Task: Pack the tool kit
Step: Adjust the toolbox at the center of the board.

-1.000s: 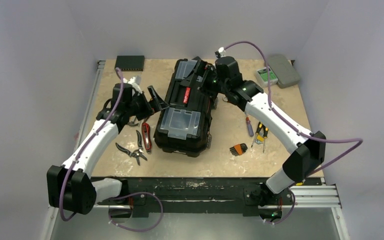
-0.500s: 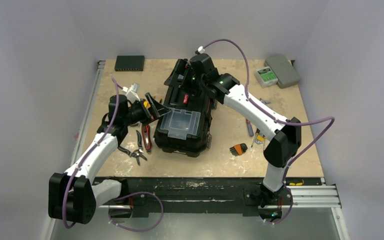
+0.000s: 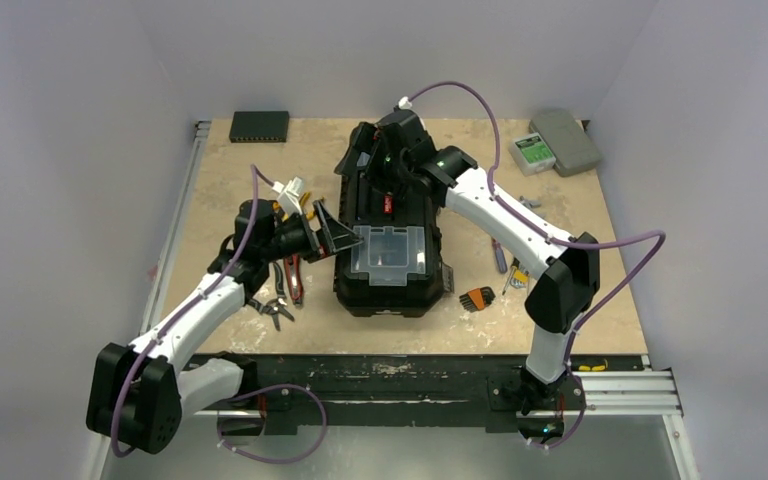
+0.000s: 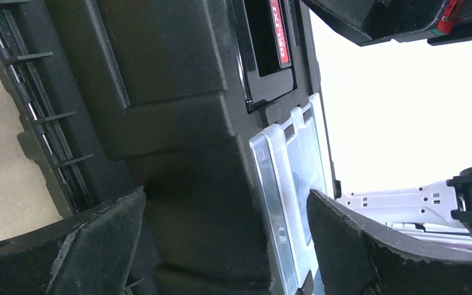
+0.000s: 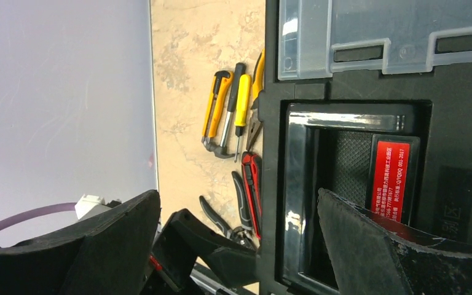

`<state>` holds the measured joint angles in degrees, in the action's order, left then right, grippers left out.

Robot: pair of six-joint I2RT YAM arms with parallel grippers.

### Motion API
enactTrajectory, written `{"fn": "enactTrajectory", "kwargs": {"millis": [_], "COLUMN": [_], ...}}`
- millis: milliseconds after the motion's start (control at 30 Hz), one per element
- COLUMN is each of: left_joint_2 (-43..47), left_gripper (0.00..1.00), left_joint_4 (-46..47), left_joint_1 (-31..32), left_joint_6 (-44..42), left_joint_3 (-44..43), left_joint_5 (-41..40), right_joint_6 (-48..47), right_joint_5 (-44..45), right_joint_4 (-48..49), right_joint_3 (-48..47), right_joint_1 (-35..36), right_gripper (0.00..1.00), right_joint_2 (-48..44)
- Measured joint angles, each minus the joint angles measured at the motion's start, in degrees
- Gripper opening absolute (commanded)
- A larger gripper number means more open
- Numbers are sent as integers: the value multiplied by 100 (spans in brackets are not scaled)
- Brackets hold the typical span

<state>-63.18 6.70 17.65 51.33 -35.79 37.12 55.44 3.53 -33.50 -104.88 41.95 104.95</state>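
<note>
From above, a mottled beige worktop (image 3: 230,190) sits between pale lilac-grey walls, with a metal rail (image 3: 620,385) along its near edge. The black toolbox (image 3: 390,293) lies closed at the centre, lengthwise from near to far, with a clear compartment lid (image 3: 388,255) on its near half. The left claw (image 3: 334,232) is at the box's left side with its fingers spread. The right claw (image 3: 378,172) hangs over the far end. Pliers (image 3: 276,308) and a red-handled cutter (image 3: 293,280) lie left of the box, and a hex key set (image 3: 477,298) lies to its right. A thin black device (image 3: 259,125) sits at the far left and a grey case (image 3: 570,140) at the far right.

The left wrist view shows two padded fingers (image 4: 92,246) well apart, with the toolbox's side and clear lid between them.

The right wrist view shows its fingers (image 5: 369,246) apart above the recessed handle and its red label (image 5: 388,181). Left of the box on the worktop lie a yellow utility knife (image 5: 214,107) and a yellow-handled screwdriver (image 5: 241,101).
</note>
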Motion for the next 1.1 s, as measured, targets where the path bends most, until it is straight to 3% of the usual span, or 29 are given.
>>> {"fn": "enactTrajectory", "kwargs": {"millis": [167,367,767,1100], "left_joint_2": [223,894,756,516], "left_gripper": [100,99,98,93], "left_joint_4": [-868,-2098,-2927,-2824], "left_joint_1": [-61,-745,-833,-863], "left_joint_6": [-256,-745,-1064,-1062], "left_joint_3": [-315,-990,-1338,-1338], "left_joint_5": [-83,-538,-758,-568], "right_joint_6": [-94,-302,-546,15], "right_joint_5": [-2,-22,-831,-3080], "right_joint_4": [-151,-634,-750,2345], "right_joint_3": [-13,-407,-885,1565], "right_joint_1": [0,-2,-120,-826], "right_gripper": [99,99,99,99], "right_joint_2": [-2,173,796,-181]}}
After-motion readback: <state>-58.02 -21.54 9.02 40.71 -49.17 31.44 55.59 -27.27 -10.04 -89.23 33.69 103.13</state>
